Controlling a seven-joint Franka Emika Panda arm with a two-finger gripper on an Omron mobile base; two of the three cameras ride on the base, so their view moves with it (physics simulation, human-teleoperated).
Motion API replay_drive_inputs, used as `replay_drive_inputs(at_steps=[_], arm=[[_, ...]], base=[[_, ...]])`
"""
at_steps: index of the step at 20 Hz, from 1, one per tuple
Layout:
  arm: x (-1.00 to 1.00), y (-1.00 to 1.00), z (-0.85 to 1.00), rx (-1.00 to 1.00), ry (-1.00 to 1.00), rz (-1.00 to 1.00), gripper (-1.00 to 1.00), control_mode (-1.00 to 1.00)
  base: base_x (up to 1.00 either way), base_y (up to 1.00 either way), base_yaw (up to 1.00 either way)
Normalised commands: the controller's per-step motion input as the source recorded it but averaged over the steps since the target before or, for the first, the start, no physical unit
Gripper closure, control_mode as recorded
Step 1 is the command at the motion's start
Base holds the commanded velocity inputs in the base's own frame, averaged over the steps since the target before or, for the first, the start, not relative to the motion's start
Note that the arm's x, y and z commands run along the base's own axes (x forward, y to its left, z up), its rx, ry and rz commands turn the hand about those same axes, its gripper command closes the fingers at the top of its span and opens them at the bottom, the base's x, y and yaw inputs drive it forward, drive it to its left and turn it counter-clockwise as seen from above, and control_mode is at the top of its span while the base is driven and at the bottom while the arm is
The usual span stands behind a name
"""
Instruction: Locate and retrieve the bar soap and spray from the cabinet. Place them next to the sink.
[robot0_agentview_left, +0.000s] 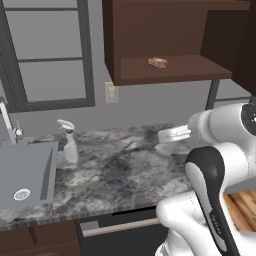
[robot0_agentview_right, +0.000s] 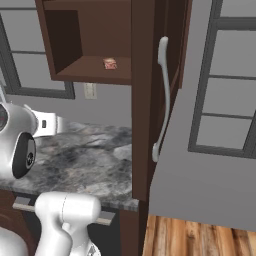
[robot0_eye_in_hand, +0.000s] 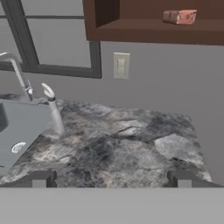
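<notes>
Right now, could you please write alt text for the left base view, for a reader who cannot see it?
A bar soap lies on the shelf of an open cabinet above a marble counter. A spray stands on the counter beside the sink, and the robot's white arm rises at lower right.

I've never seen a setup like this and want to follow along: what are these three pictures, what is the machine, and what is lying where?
All three show one rendered kitchen at the same moment. The white jointed thing is a robot arm on a driving base. Two cameras ride on the base behind it, left and right; the third looks along its gripper, whose two dark finger tips stand wide apart, holding nothing. On the marbled counter, the spray stands upright right beside the sink. The bar soap lies on the shelf of the open cabinet above. A light switch sits below that cabinet.
</notes>
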Motion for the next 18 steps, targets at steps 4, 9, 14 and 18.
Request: replay_drive_inputs(at_steps=[4,9,14,18], arm=[[0.0,-0.21,0.0,0.0,0.0,0.01,-1.0,-1.0],[-0.01,-0.25,0.1,0.0,0.0,0.0,-1.0,-1.0],[0.0,-0.18,0.05,0.0,0.0,0.0,-1.0,-1.0],[0.0,-0.12,0.02,0.0,0.0,0.0,-1.0,-1.0]], base=[[0.0,0.0,0.0],[0.0,0.0,0.0],[0.0,0.0,0.0],[0.0,0.0,0.0]])
